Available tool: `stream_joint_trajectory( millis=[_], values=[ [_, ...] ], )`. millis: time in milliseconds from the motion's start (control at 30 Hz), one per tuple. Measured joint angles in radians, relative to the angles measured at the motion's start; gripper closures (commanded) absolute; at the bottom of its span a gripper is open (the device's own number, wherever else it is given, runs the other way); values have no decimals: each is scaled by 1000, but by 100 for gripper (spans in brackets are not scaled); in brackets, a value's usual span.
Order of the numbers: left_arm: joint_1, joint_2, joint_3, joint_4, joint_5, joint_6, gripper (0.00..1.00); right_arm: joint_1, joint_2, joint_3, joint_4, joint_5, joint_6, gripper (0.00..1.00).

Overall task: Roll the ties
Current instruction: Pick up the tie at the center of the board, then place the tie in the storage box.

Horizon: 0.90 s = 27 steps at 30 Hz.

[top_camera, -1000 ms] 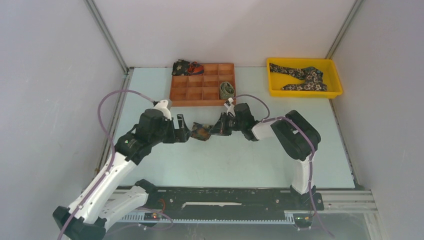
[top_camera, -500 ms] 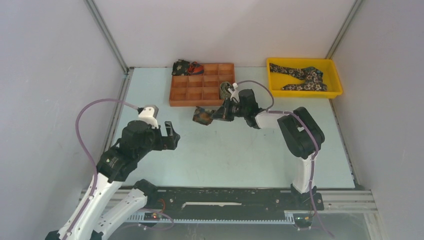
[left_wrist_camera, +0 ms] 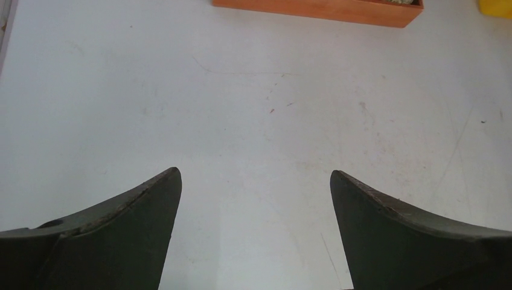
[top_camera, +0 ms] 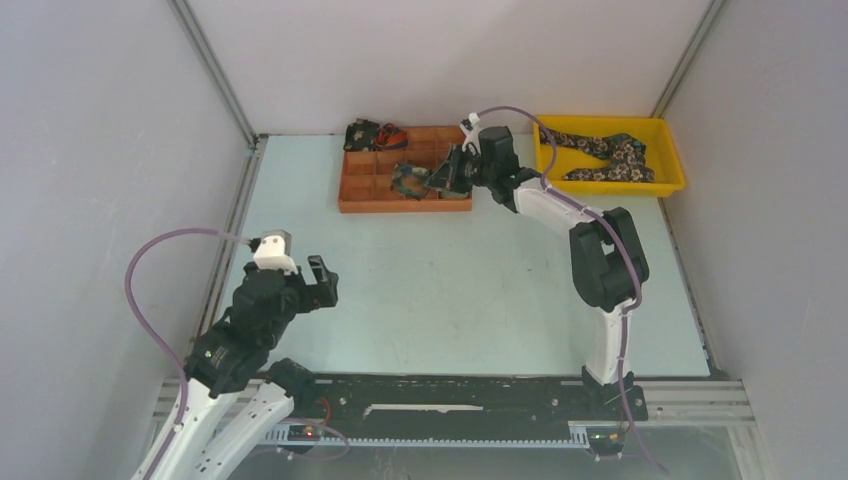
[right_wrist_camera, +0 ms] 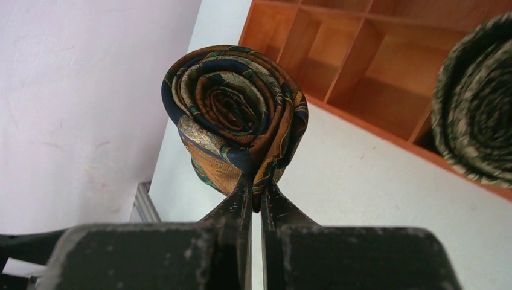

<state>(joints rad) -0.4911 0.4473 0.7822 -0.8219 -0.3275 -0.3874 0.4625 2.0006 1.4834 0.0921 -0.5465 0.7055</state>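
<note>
Two arms: left folded back, right extended.
Left gripper [top_camera: 321, 281], lower left, jaws wide apart; right gripper [top_camera: 434, 179], upper centre, jaws pinched together.

Seen from high at 6 o'clock, facing 12 o'clock; both wrist views close, sharing the orange tray [top_camera: 404, 206].

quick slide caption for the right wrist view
Right fingers shut on a brown-and-blue rolled tie, held in front of the orange compartment tray; an olive rolled tie at right.
</note>
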Motion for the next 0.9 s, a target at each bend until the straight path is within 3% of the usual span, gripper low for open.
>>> stream_joint_trajectory(
  millis=[400, 900],
  values=[
    [0, -103, -82, 49, -60, -4, 0, 8, 132, 261, -300, 206, -126, 100],
    [0, -138, -100, 77, -58, 5, 0, 47, 358, 575, -495, 386, -246, 100]
  ],
)
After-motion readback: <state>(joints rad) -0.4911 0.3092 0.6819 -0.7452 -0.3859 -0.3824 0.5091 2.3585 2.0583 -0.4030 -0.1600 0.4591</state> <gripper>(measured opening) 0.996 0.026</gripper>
